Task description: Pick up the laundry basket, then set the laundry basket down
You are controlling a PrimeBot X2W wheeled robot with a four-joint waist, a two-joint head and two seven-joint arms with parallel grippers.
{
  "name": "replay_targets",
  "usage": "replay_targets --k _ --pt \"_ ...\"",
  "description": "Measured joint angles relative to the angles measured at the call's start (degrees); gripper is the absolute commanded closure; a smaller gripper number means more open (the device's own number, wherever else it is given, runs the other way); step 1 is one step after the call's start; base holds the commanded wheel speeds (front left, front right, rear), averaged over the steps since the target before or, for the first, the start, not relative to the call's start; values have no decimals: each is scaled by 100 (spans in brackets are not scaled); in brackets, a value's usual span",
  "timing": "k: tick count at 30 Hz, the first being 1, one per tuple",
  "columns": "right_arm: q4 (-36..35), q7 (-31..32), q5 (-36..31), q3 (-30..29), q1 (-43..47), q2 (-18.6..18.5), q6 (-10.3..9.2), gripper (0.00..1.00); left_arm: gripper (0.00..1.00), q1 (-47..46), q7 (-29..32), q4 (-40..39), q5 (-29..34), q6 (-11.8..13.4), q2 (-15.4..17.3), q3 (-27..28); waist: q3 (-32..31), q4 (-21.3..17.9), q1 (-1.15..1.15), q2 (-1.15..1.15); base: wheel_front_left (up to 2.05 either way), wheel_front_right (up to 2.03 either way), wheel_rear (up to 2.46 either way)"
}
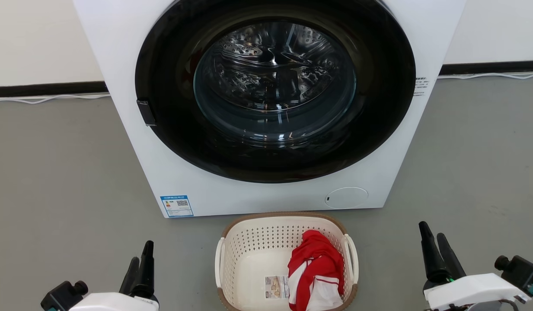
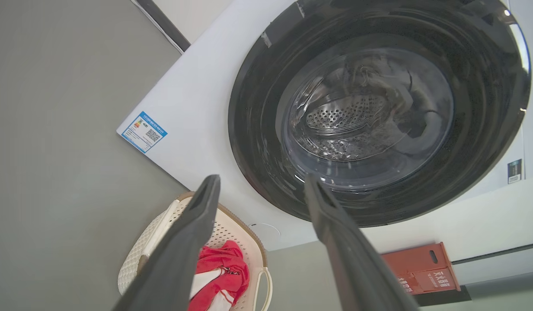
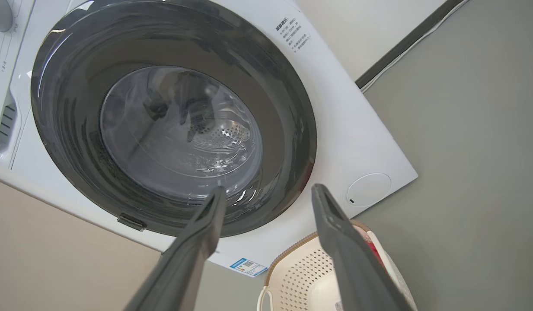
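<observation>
Our left hand (image 1: 142,252) and right hand (image 1: 431,231) hover with fingers apart, holding nothing, either side of the laundry basket (image 1: 257,244) standing on the floor (image 1: 67,172) before the washing machine (image 1: 132,129).

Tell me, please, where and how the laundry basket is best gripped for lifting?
Probably by its two white loop handles: left gripper on the left handle, right gripper on the right handle, each from its own side. The laundry basket sits upright between the open grippers, and the handles stand off its side walls.
</observation>
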Motion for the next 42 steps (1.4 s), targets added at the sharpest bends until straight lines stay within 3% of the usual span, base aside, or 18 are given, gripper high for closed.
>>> replay_targets --k 42 --pt "367 -694 -2942 -15 20 -85 2 0 0 155 -699 -42 3179 -49 21 -12 4 16 0 0 0 0 0"
